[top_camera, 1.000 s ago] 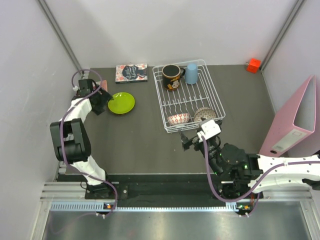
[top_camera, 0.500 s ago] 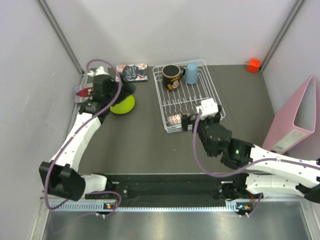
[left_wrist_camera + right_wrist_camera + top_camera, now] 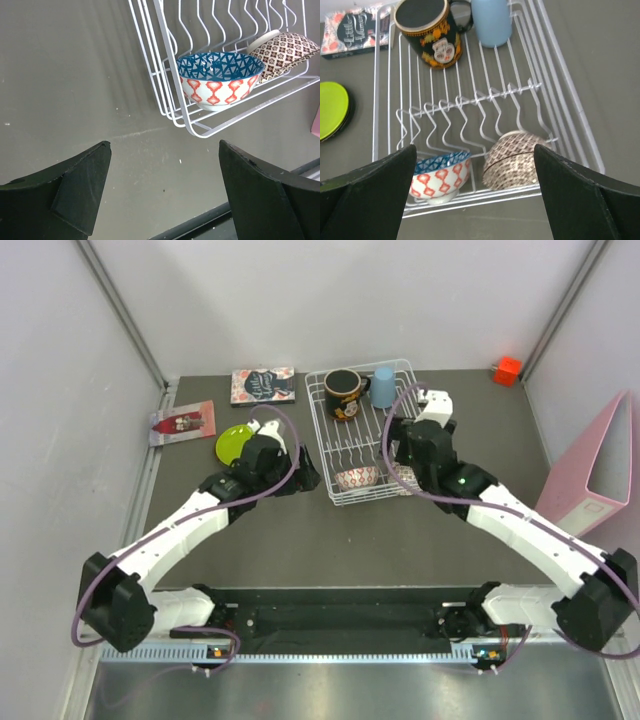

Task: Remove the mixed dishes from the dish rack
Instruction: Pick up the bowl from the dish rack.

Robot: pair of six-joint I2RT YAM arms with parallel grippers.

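The white wire dish rack (image 3: 316,425) holds a black cartoon mug (image 3: 343,390) and a pale blue cup (image 3: 383,386) at its far end. A blue-and-red patterned bowl (image 3: 358,478) and a beige patterned bowl (image 3: 517,160) sit at its near end. The lime-green plate (image 3: 236,443) lies on the table left of the rack. No red floral plate shows. My left gripper (image 3: 305,475) is open and empty over the table by the rack's near left corner, with the bowl (image 3: 220,77) ahead. My right gripper (image 3: 398,472) is open and empty above the rack, over the bowls (image 3: 440,175).
A pink binder (image 3: 590,475) stands at the right. A small orange-red block (image 3: 507,370) sits at the far right corner. One printed card (image 3: 262,384) lies left of the rack's far end, another (image 3: 182,421) at the far left. Walls close in on three sides.
My left arm swung from the far left by the green plate to the rack's near left corner. My right arm stretched from in front of the rack to above it.
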